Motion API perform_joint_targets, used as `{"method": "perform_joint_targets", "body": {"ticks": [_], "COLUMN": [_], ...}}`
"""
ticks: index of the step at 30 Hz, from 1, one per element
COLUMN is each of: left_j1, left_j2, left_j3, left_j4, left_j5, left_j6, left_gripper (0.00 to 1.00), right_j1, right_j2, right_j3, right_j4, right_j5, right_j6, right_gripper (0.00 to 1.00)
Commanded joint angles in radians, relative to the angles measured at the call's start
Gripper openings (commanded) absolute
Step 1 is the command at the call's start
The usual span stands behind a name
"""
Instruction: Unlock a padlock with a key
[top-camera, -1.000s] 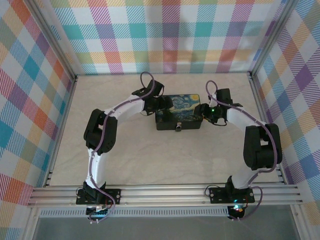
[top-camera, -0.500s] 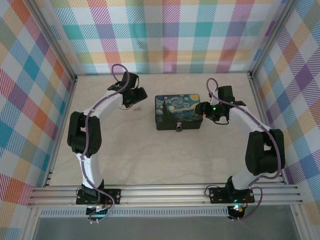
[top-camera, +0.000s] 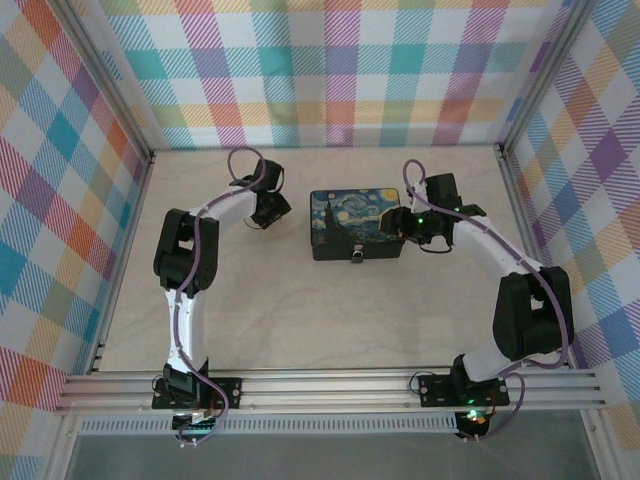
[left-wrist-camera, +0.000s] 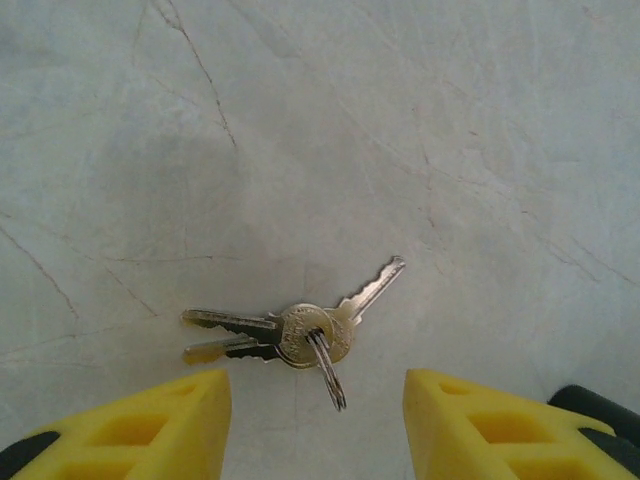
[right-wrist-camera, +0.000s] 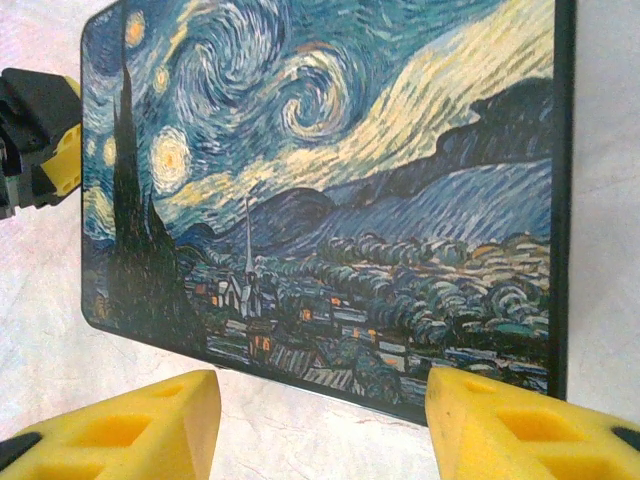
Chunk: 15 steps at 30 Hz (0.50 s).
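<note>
As left hand (left-wrist-camera: 315, 420) hovers, key (left-wrist-camera: 300, 335) on open table (left-wrist-camera: 450, 120)

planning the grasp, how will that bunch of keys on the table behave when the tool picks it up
The key bunch is three thin metal keys on a split ring, so it will probably dangle and swing rather than stay fanned. Lying flat on the smooth table, it may skid when pushed. It looks light.
</note>
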Motion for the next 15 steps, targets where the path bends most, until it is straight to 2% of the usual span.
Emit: {"method": "perform_joint_targets", "body": {"ticks": [1, 15], "left_j1": [-0.007, -0.016], "left_j2": [0.016, 0.052], "left_j3": [0.015, 0.031], "left_j4": [0.025, 0.031], "left_j5": [-0.005, 0.006], "left_j6": [-0.040, -0.034], "left_gripper": [0.45, 0.32], "right_j1": [0.005, 0.013], "right_j2": [-0.027, -0.023], "right_j3": [-0.016, -0.043], "right_j4": [-0.004, 0.017], "right_j5": [0.001, -0.005], "right_j6": [0.000, 0.008], "right_gripper": [0.57, 0.56]}}
